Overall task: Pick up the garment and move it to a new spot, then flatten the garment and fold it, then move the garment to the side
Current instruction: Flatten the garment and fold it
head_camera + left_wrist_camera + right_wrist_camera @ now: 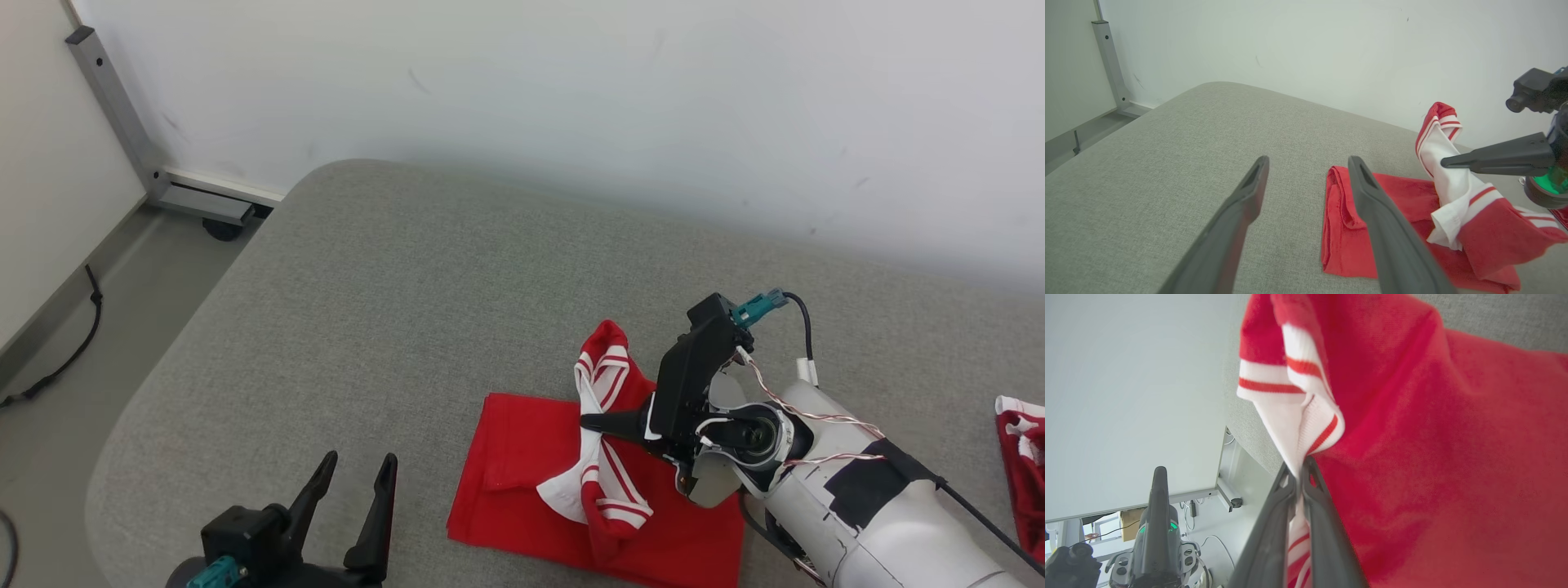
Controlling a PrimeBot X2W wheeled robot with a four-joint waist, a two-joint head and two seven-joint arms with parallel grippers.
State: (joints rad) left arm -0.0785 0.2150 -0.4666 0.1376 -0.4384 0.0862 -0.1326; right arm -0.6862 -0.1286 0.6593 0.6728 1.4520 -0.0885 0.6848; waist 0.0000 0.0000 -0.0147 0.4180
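The red garment (522, 465) lies partly folded on the grey padded surface (367, 286), near its front edge. Its white part with red stripes (604, 384) is lifted off the flat red layer. My right gripper (589, 423) is shut on that striped part, and in the right wrist view the white fabric is pinched between the gripper's (1298, 467) fingers with the red garment (1433, 457) hanging beside them. My left gripper (360, 460) stands open at the lower left, apart from the garment (1347, 228). In its own view the left gripper (1308, 160) holds nothing.
A second red and white cloth (1020, 457) lies at the surface's right edge. A pale wall runs behind. A metal frame leg (122, 122) and a dark cable (73, 343) are on the floor to the left. Bare grey surface stretches behind and left of the garment.
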